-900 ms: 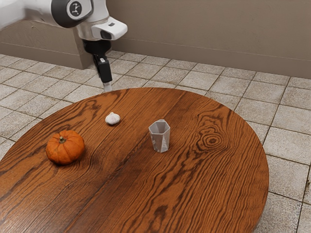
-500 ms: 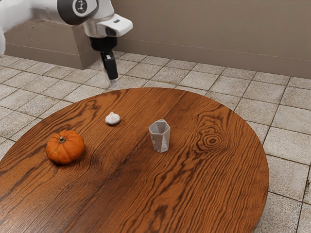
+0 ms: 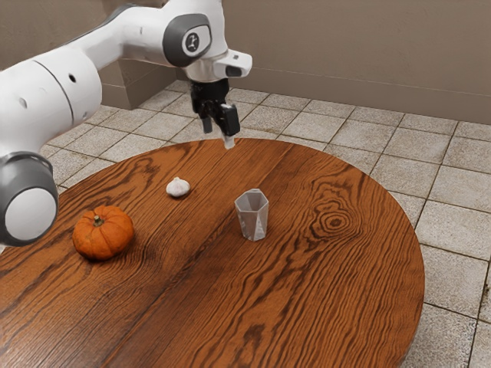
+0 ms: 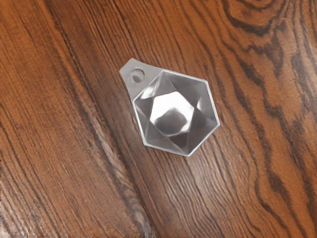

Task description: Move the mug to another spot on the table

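Mug (image 4: 176, 116) reveals holed handle (image 4: 134, 75) in wrist view; exterior adds pumpkin (image 3: 103, 231).

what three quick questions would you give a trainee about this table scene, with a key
1. True or false: the pincer is holding the mug.
2. Of the pumpkin and the garlic on the table, which lies nearer the mug? A) pumpkin B) garlic C) both touch it
3. Short answer: is the mug upright or tipped over?

Key
1. False: the pincer hangs above the table's far edge, apart from the mug.
2. B
3. Upright, with its mouth facing up.
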You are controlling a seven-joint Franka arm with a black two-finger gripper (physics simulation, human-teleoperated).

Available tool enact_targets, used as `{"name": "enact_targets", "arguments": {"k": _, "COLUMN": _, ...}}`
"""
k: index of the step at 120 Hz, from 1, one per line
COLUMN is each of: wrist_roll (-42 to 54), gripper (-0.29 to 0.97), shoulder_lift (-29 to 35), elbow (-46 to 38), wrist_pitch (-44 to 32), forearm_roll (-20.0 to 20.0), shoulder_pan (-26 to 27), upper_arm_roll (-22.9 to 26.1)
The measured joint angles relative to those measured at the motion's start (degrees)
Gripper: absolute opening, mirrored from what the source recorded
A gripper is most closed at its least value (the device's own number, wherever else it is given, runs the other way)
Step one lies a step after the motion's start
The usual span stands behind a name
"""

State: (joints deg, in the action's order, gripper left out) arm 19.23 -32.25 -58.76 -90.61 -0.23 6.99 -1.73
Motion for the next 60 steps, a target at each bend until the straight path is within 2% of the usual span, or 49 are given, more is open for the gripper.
{"name": "enact_targets", "arguments": {"k": 18, "wrist_roll": -6.11, "gripper": 0.68, "shoulder_lift": -1.03, "elbow": 0.02, "wrist_pitch": -0.13, "forearm_roll": 1.88, "shoulder_pan": 1.45, "upper_arm_roll": -0.92}}
{"name": "enact_targets", "arguments": {"k": 39, "wrist_roll": -13.00, "gripper": 0.68, "shoulder_lift": -8.49, "elbow": 7.92, "wrist_pitch": -1.29, "forearm_roll": 2.22, "shoulder_pan": 2.87, "upper_arm_roll": -3.56}}
{"name": "enact_targets", "arguments": {"k": 60, "wrist_roll": -21.69, "gripper": 0.68, "shoulder_lift": -13.76, "elbow": 9.29, "wrist_pitch": -6.10, "forearm_roll": 0.73, "shoulder_pan": 3.20, "upper_arm_roll": -4.17}}
